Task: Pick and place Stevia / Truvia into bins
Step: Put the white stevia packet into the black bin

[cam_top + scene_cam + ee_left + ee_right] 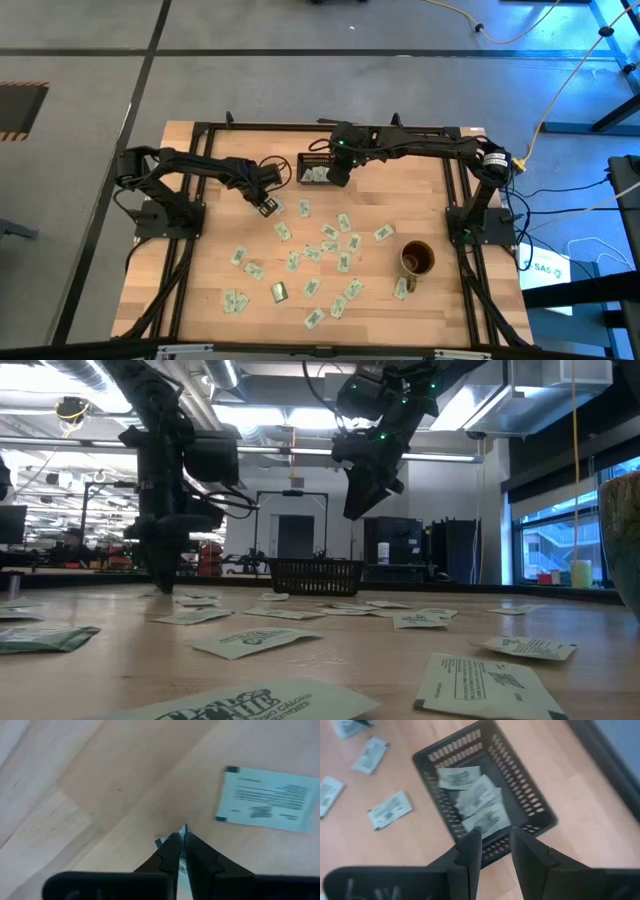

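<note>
Many pale green and white Stevia packets (330, 232) lie flat across the wooden table. The black slatted bin (301, 170) stands near the far edge, with several packets (480, 800) lying inside it. My right gripper (495, 840) hangs open and holds nothing, above the bin's right end; the low view shows this gripper (358, 505) well above the bin (318, 575). My left gripper (268, 207) is down at the table, left of the bin, and is shut on one packet. Another packet (267, 800) lies just beyond it. My left gripper (183, 832) pinches one Stevia packet between its two shut fingers, coming from above and pointing down. Only a corner (160, 842) and a thin strip (182, 865) of the packet show beside the fingers. I cannot tell whether the packet is lifted off the table.
A round brownish-gold mug (417, 260) stands right of centre near the front, among packets. Black frame rails (460, 200) run along the table's left, right and far sides. Bare wood (230, 180) lies between the left arm and the bin.
</note>
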